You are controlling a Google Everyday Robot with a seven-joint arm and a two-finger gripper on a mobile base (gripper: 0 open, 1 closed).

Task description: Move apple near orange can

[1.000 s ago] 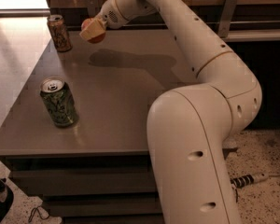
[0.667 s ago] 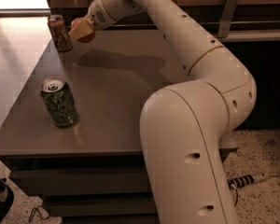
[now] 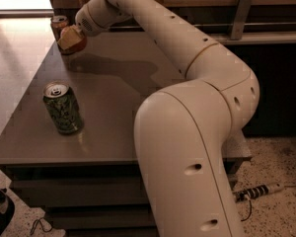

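Observation:
The orange can (image 3: 57,24) stands upright at the far left corner of the grey table (image 3: 113,98); only its top part shows behind the gripper. My gripper (image 3: 70,39) is right in front of the can, shut on the apple (image 3: 75,44), an orange-red round fruit partly hidden by the pale fingers. The apple is held low over the tabletop, just right of and in front of the can; I cannot tell whether it touches the can or the table.
A green-and-black patterned can (image 3: 62,108) stands upright near the table's front left edge. My white arm reaches across the table's right side. A power strip (image 3: 259,190) lies on the speckled floor at the lower right. A dark ledge runs behind the table.
The gripper has carried the apple leftward and down, from right of the orange can to directly in front of it. Both cans have stayed put.

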